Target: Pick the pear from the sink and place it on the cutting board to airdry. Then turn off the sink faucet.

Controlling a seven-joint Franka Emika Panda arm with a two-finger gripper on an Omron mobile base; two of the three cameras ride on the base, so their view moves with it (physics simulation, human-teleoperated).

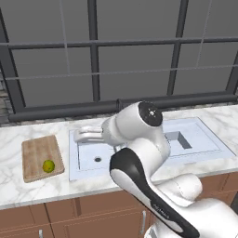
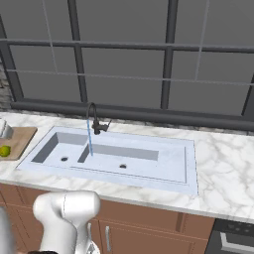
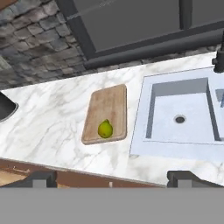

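Observation:
The yellow-green pear [image 3: 105,129] lies on the near end of the wooden cutting board [image 3: 108,107], left of the sink [image 3: 144,144]; both show again as pear [image 1: 48,166] on board [image 1: 37,151]. My gripper [image 3: 113,179] hangs open well above the counter's front edge, its fingertips [image 3: 41,178] wide apart with nothing between them. The dark gooseneck faucet [image 2: 92,118] stands behind the divider of the sink [image 2: 173,178]. A thin blue stream of water [image 2: 90,141] runs from its spout into the basin. The left basin's drain [image 3: 179,118] is bare.
Marble counter [image 2: 223,163] runs to both sides of the sink. A dark window frame and ledge [image 2: 149,114] close off the back, with brick wall [image 3: 30,57] to the left. A dark round object [image 3: 4,107] sits far left on the counter. A stove corner [image 2: 233,240] shows lower right.

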